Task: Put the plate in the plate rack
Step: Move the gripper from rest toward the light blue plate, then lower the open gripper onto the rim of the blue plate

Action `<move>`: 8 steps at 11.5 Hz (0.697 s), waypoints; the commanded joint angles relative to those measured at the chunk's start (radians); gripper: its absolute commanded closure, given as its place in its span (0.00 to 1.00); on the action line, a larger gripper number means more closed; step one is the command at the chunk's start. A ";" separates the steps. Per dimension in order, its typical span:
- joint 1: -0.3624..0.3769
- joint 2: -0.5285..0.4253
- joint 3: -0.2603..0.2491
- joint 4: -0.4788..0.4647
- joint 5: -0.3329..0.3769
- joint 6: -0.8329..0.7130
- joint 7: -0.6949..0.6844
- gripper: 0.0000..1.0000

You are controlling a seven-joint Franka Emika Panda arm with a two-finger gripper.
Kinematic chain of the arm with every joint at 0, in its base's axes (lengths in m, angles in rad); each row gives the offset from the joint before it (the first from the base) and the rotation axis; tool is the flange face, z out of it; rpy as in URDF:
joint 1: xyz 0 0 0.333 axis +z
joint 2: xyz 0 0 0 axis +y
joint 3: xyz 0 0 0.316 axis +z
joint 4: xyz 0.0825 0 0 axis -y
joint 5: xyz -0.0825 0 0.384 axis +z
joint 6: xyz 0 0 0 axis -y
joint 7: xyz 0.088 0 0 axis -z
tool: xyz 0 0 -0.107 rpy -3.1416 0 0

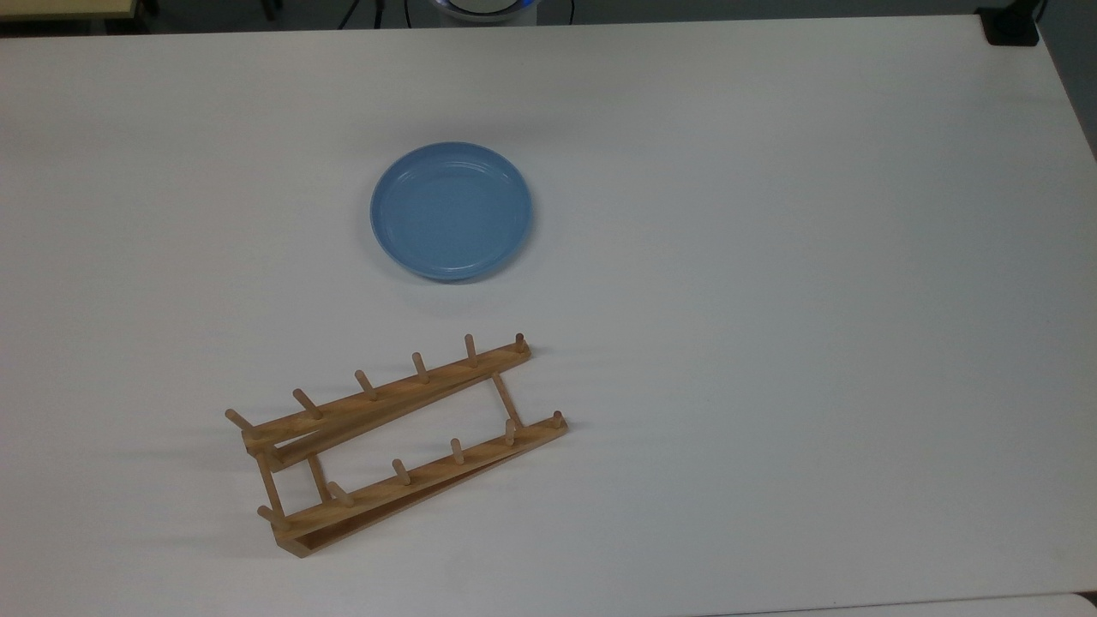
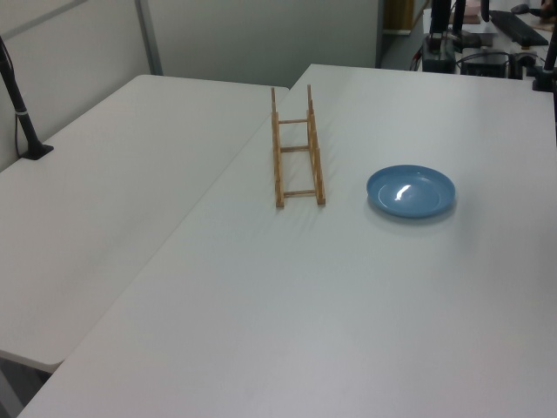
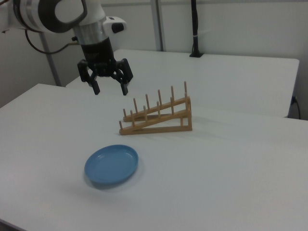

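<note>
**Plate flat on the table, gripper spread wide and empty above it**

The plate [image 3: 111, 165] lies flat on the white table [image 3: 231, 168], below the gripper [image 3: 110, 90] and slightly toward the right view's right of it. The gripper hangs in the air with its two black fingers [image 3: 96, 86] spread far apart, holding nothing and touching nothing; its tips point down at the tabletop. Above it runs a white wrist with a dark joint band.

The plate is round, shallow and light blue, with a raised rim and a glossy face that throws back a bright patch of light in the left view [image 2: 411, 192].

Beyond the gripper, toward the right view's right, stands the plate rack [image 3: 157, 117]: light-brown wood, two long parallel rails, each carrying a row of upright round pegs, joined by thin crossbars. In the top view [image 1: 396, 444] it sits askew to the table edges, apart from the plate [image 1: 451, 211], with bare tabletop between them.

The tabletop is smooth and matte, with broad bare surface around both things.
</note>
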 commanded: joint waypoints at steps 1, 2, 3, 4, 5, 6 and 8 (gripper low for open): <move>-0.005 0.007 -0.001 -0.078 -0.097 0.028 -0.054 0.00; -0.010 0.017 -0.001 -0.113 -0.096 0.074 -0.039 0.02; -0.014 0.022 -0.002 -0.144 -0.094 0.109 -0.030 0.03; -0.014 0.024 -0.004 -0.185 -0.094 0.161 -0.018 0.04; -0.014 0.024 -0.004 -0.254 -0.094 0.269 0.014 0.04; -0.014 0.025 -0.004 -0.303 -0.094 0.349 0.045 0.04; -0.014 0.065 -0.004 -0.375 -0.094 0.517 0.084 0.04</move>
